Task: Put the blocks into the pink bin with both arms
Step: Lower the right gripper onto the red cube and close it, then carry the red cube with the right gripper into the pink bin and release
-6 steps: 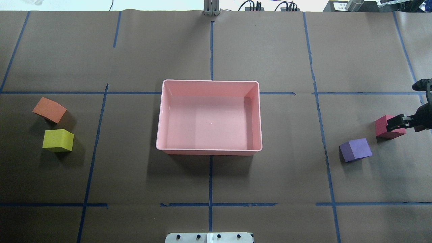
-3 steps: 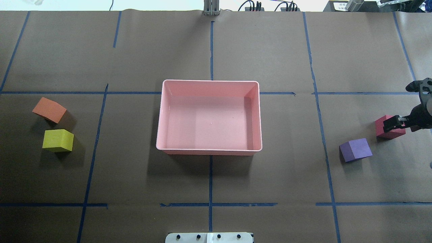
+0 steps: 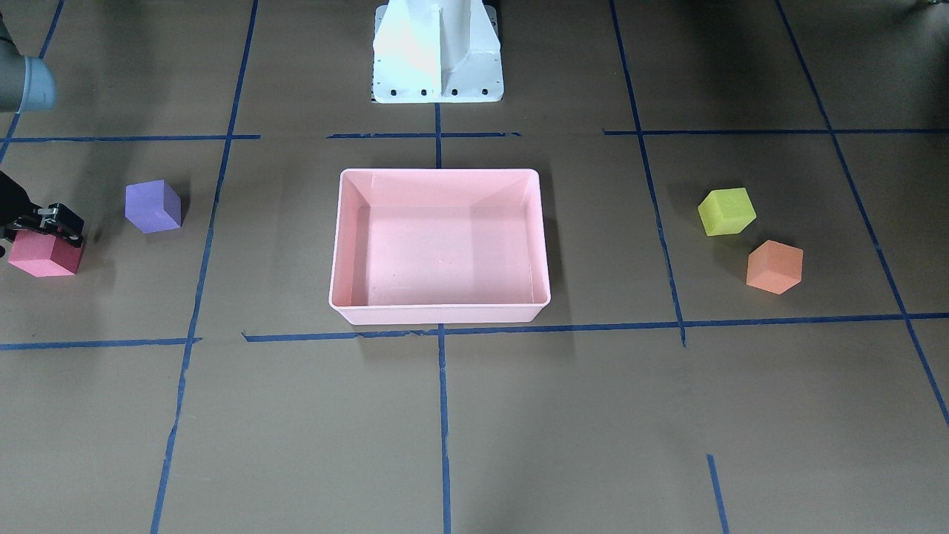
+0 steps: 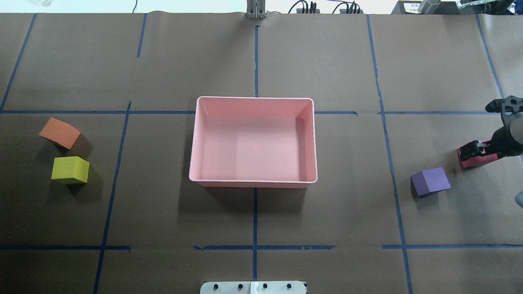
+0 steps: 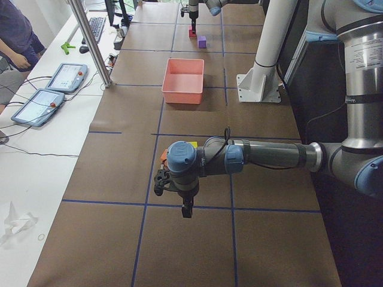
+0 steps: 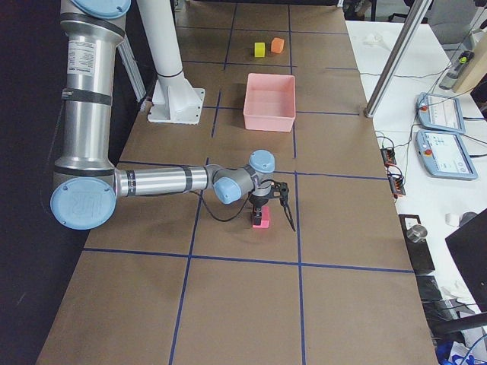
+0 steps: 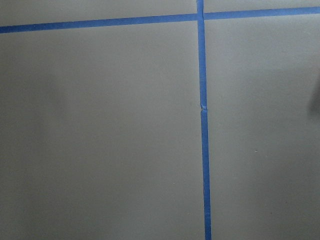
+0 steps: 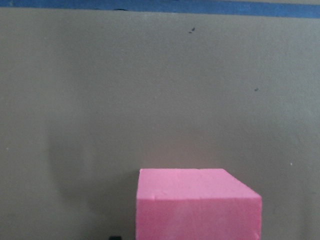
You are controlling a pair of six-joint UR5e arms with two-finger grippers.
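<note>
Our right claw [image 4: 470, 149] has sunk onto the pink-red block [image 4: 476, 162] on the surface [image 4: 347, 212]; it has not clenched yet. First pickup looks imminent, pink bin [image 4: 253, 182] waiting.

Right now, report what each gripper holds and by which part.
The right one holds nothing; the left cannot be told. The right gripper straddles the top of the pink-red block, which sits on the table; no clamp is visible. The left gripper is unclear.

Pink block [image 8: 197, 205] sits far right on brown paper [image 8: 150, 90].
</note>
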